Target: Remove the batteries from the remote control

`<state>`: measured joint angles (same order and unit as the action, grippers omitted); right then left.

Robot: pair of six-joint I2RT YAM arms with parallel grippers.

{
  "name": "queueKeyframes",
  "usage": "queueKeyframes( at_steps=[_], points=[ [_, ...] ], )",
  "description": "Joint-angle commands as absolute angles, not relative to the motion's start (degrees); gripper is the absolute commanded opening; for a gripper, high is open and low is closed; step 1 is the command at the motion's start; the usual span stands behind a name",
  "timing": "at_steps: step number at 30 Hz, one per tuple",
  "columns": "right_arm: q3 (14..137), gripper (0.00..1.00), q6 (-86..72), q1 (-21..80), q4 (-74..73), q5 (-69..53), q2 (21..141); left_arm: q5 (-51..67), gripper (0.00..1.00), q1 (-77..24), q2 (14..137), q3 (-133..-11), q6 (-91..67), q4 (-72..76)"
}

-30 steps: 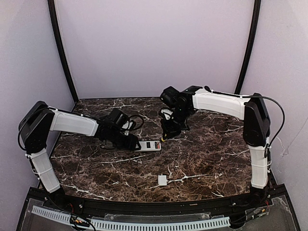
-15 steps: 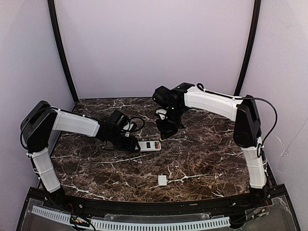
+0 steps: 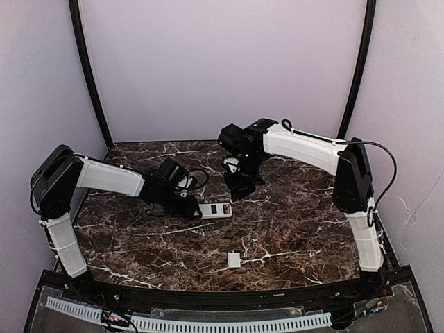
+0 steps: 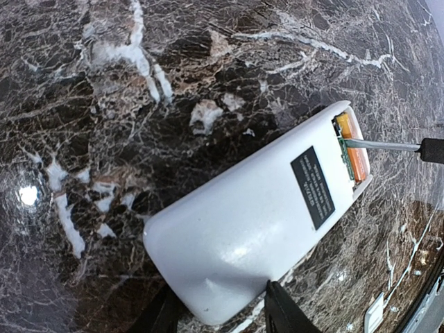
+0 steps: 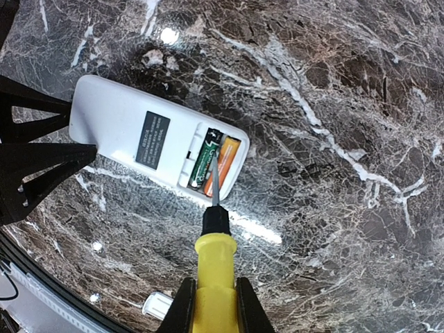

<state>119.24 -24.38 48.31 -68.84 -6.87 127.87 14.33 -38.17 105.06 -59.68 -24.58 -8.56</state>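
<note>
Leverage is what this step wants, in our judgement, and the overhead view shows the setup. The remote control (image 3: 215,209) lies flat on the table (image 3: 298,229) with the left claw (image 3: 192,207) clamped on its left end. The right claw (image 3: 238,193) reaches in from behind, aiming the screwdriver (image 3: 234,199) at the remote's right end. A small white cover (image 3: 234,259) lies well apart, nearer the bases. From the left wrist we see that claw's two fingers pressed against either side of the remote's rounded near end. At the far end is the open compartment with the orange battery (image 4: 355,154), the metal blade touching its edge. From the right wrist we see the claw shut around the yellow handle. The blade runs straight ahead of the fingers into the compartment, and its tip appears to rest between the green battery (image 5: 205,158) and the orange one. Neither has come out yet. To do this well we should hold the left grip firm so the remote cannot slide. Then we should seat the tip under one battery's end and lever gently upward. A quick twist could flick the battery away or let the blade skid.
</note>
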Motion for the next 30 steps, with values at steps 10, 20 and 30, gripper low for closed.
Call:
queueKeyframes(
  at_steps=[10,20,30],
  points=[
    [118.23,0.00,-21.78,49.05,-67.47,-9.66,133.17,14.33,0.41,-38.54,106.17,-60.93,-23.94,-9.36],
    [112.00,0.00,-18.21,47.55,-61.80,-18.16,131.37,14.65,0.40,-38.52,106.91,-61.22,-24.16,-9.42],
    [101.62,0.00,-14.34,43.56,-54.26,-24.49,126.12,14.62,0.39,-38.49,108.01,-62.57,-23.96,-10.42]
  ],
)
